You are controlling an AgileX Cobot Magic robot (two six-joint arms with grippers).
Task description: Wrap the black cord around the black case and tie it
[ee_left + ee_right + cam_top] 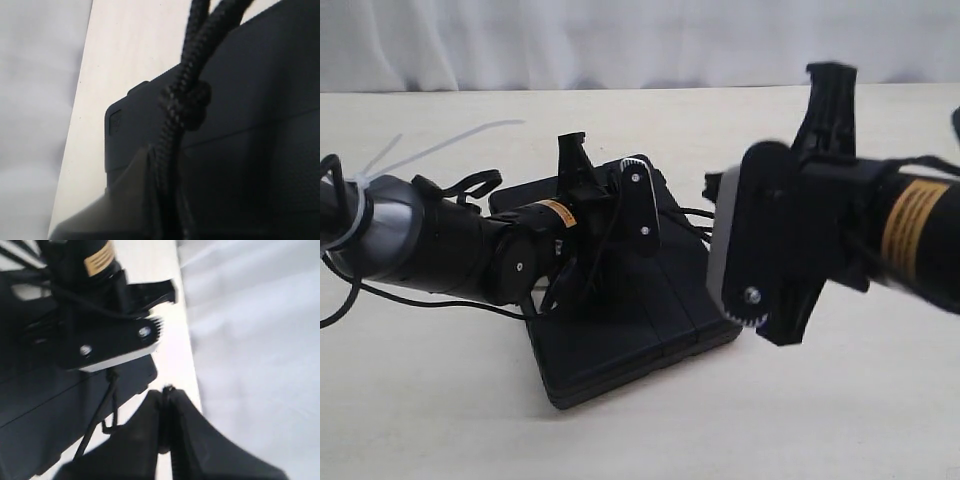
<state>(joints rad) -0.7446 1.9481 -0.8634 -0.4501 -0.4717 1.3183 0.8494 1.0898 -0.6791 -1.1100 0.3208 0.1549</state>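
Saw a pale cream tabletop (840,420) filling most of the exterior view, with a white draped curtain (620,40) along the top edge. Found the flat rectangular black case (630,345) lying on that tabletop at centre frame, one corner pointing toward the lower left. Noted the bulky black right arm (910,235) entering from the right edge, close to the camera and blurred, overlapping the case's right side. Noted the grey-and-black left arm (430,240) coming in from the left edge and reaching over the upper part of the case.

Spotted the right gripper (831,75) pointing left and slightly down just right of centre, well clear of the table. Saw it in the right wrist view pressed closed along one seam, with the black cord between the fingers. Spotted the left gripper (572,145) pointing sideways and down just left of centre. Saw it at the bottom of the left wrist view clamped onto the long thin black braided cord (172,130). Traced that cord from the jaws to the top edge, over the dark case, through a tight knot (192,105) at centre, with two strands above it
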